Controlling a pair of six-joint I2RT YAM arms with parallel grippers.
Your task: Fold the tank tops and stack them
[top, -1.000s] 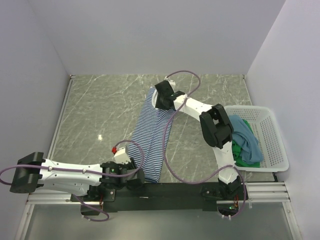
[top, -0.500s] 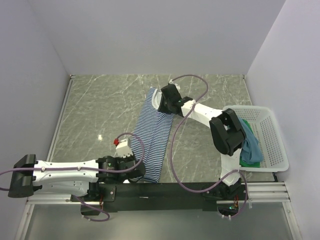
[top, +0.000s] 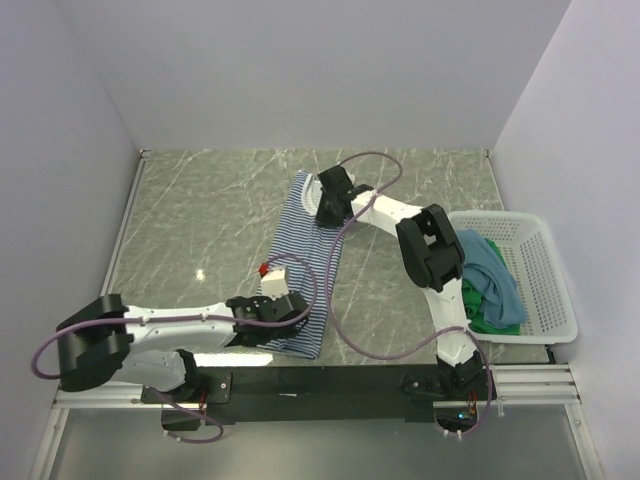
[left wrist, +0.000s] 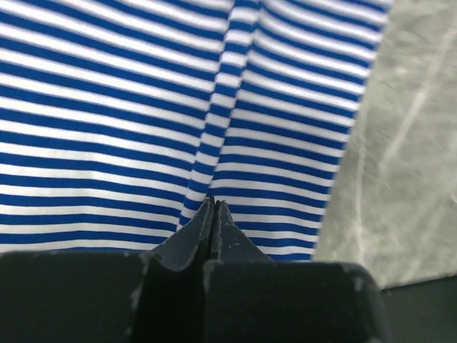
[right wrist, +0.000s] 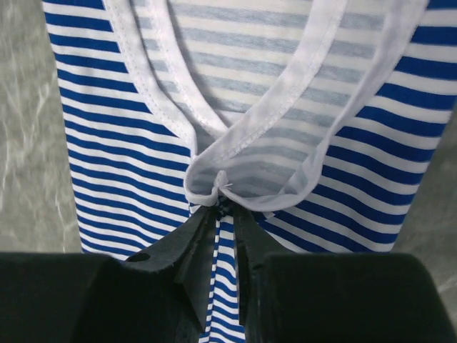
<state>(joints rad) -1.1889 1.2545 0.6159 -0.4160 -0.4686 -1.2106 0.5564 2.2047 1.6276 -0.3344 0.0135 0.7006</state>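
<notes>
The navy-and-white striped tank top (top: 300, 265) lies lengthwise down the middle of the table, its white neckline at the far end. My left gripper (top: 293, 314) is at the near hem. In the left wrist view it (left wrist: 213, 204) is shut, with a pinched ridge of the striped tank top (left wrist: 107, 107) running up from its tips. My right gripper (top: 325, 210) is at the far end. Its jaws (right wrist: 228, 211) clamp a fold of the striped tank top (right wrist: 114, 143) just below the bunched white neckline (right wrist: 214, 182). The teal-blue tank top (top: 495, 272) and the green one (top: 480, 316) lie in the basket.
A white mesh basket (top: 556, 292) stands at the right edge of the grey marble table (top: 190, 220). White walls enclose the table on three sides. Purple cables loop from both arms over the cloth. A black rail runs along the near edge.
The left gripper slid forward onto the near hem and shut on it. The right gripper narrowed onto the fold at the neckline, and its elbow swung back toward the middle.
</notes>
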